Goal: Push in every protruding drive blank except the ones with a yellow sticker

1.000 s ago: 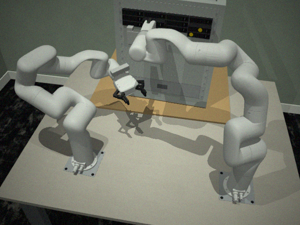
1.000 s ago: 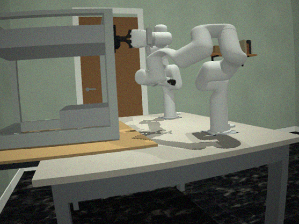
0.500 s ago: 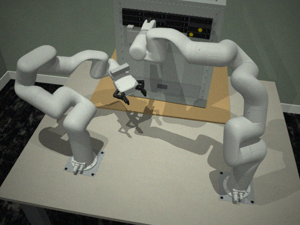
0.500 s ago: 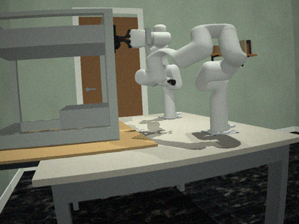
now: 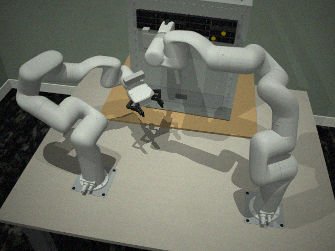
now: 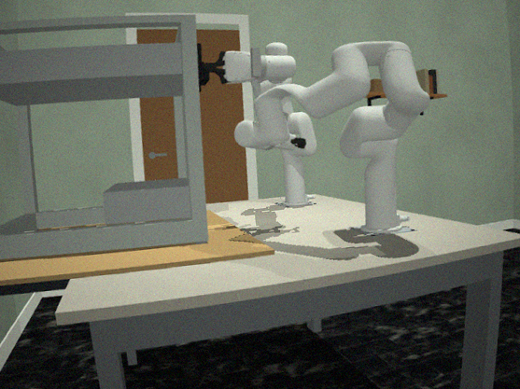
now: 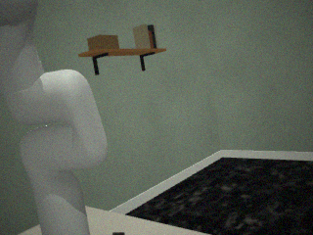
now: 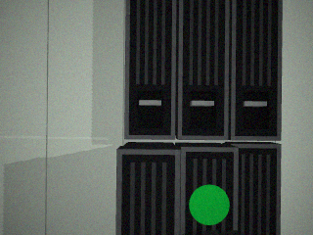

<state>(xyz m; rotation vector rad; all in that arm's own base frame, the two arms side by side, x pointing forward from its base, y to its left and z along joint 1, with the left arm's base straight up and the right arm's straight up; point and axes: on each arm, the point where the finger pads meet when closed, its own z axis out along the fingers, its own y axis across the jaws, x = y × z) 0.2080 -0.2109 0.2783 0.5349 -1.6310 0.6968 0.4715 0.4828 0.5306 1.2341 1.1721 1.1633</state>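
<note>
The grey rack [image 5: 132,45] [image 6: 193,146] stands upright, with black drive blanks near its top. Two right-hand blanks carry yellow stickers [image 5: 223,33] [image 5: 213,38]. My right gripper [image 5: 166,20] [image 6: 207,69] is shut and empty, its tips at the blanks in the second column; contact is too small to tell. In the right wrist view a blank with a green sticker [image 8: 208,205] sits between a blank [image 8: 148,196] that stands further out and another [image 8: 259,196] set further back. Three blanks with silver tabs look level. My left gripper [image 5: 153,110] [image 6: 298,142] is open and empty, low before the rack.
The rack stands on an orange board [image 5: 116,115] [image 6: 113,262] on the pale table [image 5: 172,205] [image 6: 174,291]. The right forearm [image 5: 232,59] crosses in front of the rack, above and right of the left gripper. A wall shelf [image 7: 122,51] is far behind.
</note>
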